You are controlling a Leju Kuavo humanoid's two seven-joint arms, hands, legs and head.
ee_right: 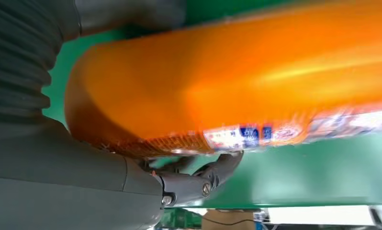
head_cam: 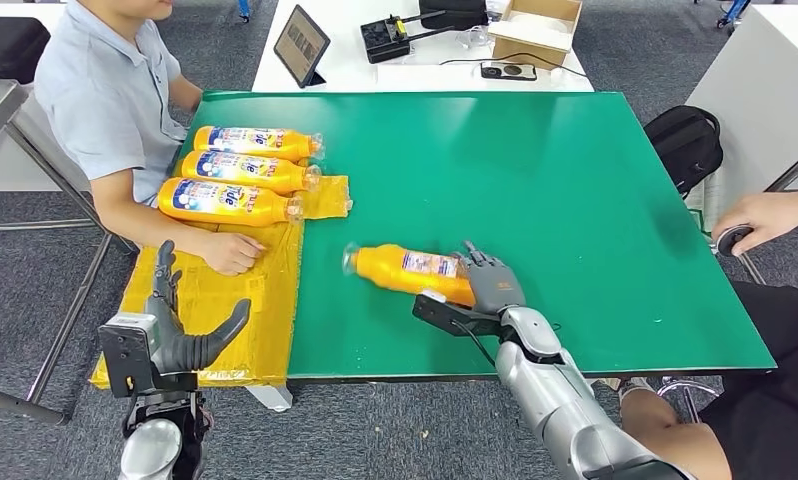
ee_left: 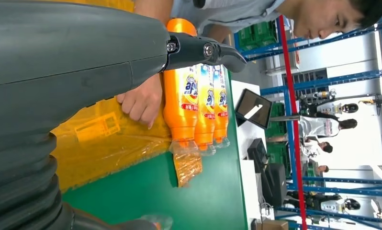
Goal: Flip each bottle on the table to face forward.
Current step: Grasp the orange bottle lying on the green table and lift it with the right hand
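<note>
Standby is the state of the left hand [head_cam: 180, 335], lower left of the head view: fingers spread, holding nothing, raised over the yellow sheet [head_cam: 215, 300] beside the person's fist [head_cam: 230, 252]. I leave it there.

Upper left, three orange bottles [head_cam: 240, 172] lie side by side on that sheet, labels up, caps pointing toward the frame's right. I judge these already turned.

Centre of the frame, the fourth bottle [head_cam: 410, 270] lies on the green table [head_cam: 575, 180], cap toward the left. My right hand [head_cam: 485, 285] grips its base end; in the right wrist view the fingers sit under the body next to the label edge.

To do the roll well, I would:
1. Keep the grip on the base, clear of the label.
2. Rotate about the bottle's long axis until the label faces up.
3. Release only once the bottle is resting on the table, since a round body may roll back.
</note>
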